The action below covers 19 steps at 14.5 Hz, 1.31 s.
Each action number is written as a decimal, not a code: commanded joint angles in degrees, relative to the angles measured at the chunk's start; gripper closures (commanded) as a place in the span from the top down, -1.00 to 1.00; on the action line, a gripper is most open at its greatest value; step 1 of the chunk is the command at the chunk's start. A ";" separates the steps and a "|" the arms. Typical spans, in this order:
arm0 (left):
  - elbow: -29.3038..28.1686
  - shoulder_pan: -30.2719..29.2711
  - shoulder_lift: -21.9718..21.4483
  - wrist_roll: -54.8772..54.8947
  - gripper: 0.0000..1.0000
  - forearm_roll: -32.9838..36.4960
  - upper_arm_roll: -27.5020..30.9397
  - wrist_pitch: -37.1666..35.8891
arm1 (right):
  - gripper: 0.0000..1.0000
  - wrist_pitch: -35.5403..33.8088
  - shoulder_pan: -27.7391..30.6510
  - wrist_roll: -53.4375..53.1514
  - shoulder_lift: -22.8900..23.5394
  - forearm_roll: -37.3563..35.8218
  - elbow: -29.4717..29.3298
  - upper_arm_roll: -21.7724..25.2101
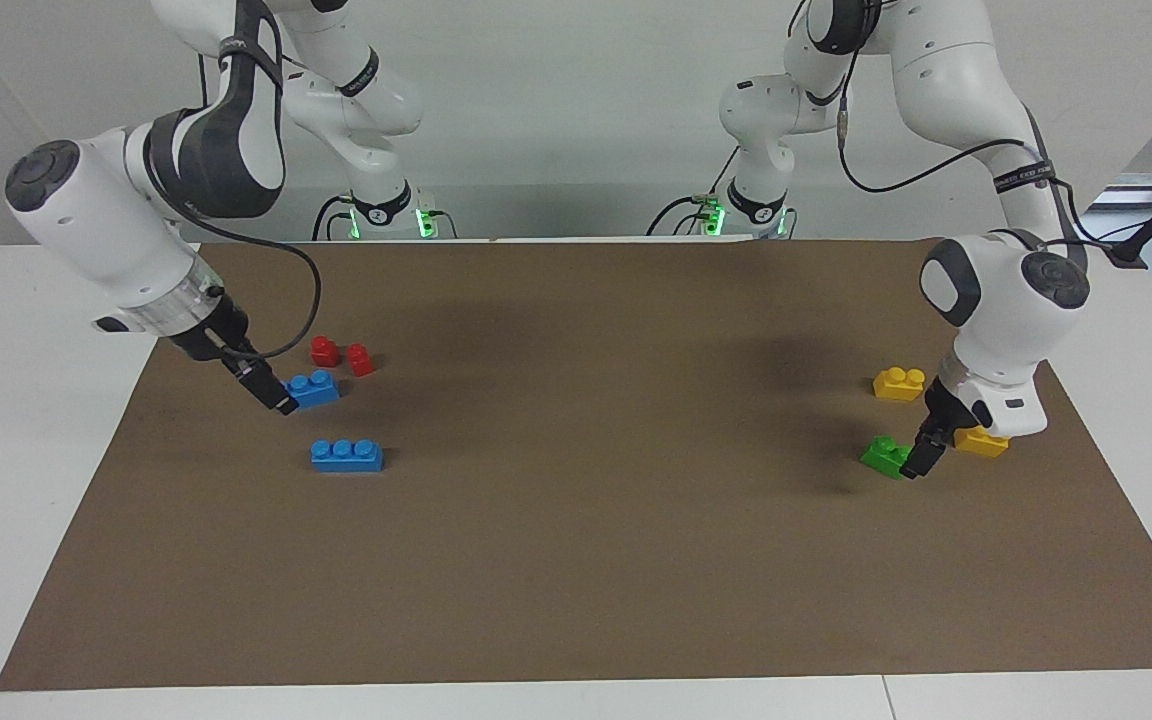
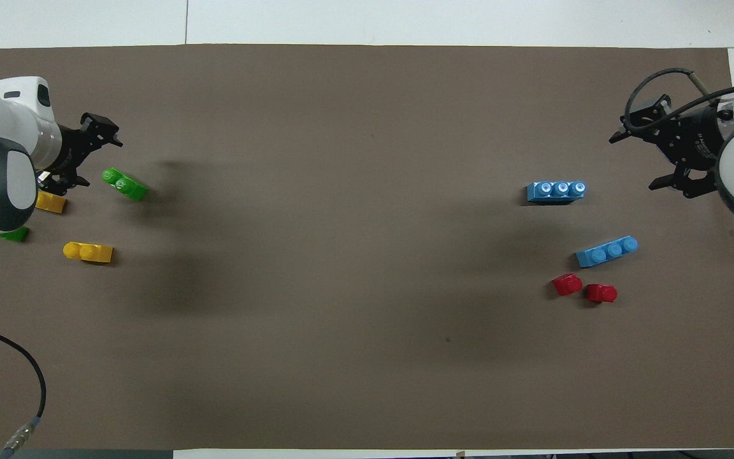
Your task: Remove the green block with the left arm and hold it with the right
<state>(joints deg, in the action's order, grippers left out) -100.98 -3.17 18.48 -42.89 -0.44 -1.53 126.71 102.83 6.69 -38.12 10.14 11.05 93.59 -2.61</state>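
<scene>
The green block (image 1: 882,455) lies tilted on the brown mat at the left arm's end; it also shows in the overhead view (image 2: 123,183) with two studs. My left gripper (image 1: 921,460) is low right beside it, toward the table's end. In the overhead view the left gripper (image 2: 90,159) is open and empty. A second green brick (image 2: 13,234) peeks out from under the left arm. My right gripper (image 1: 276,398) hangs at the right arm's end, beside a blue brick (image 1: 314,388). It is open and empty in the overhead view (image 2: 638,162).
Two yellow bricks (image 1: 899,382) (image 1: 981,440) lie close to the left gripper. Another blue three-stud brick (image 1: 347,455) and two small red bricks (image 1: 325,350) (image 1: 361,359) lie at the right arm's end. The brown mat (image 1: 576,520) covers the table.
</scene>
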 commanded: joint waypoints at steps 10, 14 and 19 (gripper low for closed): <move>3.85 0.98 -16.63 33.36 1.00 -0.09 0.47 -21.13 | 1.00 -15.90 -3.61 29.22 -7.24 -9.20 -5.25 -0.37; 5.18 0.98 -20.67 42.00 1.00 -0.35 0.29 -30.89 | 1.00 -15.56 -3.00 33.45 -7.06 -10.87 -5.52 -0.29; 4.65 1.59 -22.26 42.27 1.00 -0.44 0.12 -31.88 | 1.00 -14.85 -2.91 33.81 -7.06 -12.19 -5.34 -0.29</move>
<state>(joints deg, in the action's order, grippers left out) -96.02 -1.86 -3.11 -1.67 -0.42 -1.54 95.79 88.30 3.33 -5.79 2.50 0.33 89.31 -2.54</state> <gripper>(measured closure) 0.000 0.000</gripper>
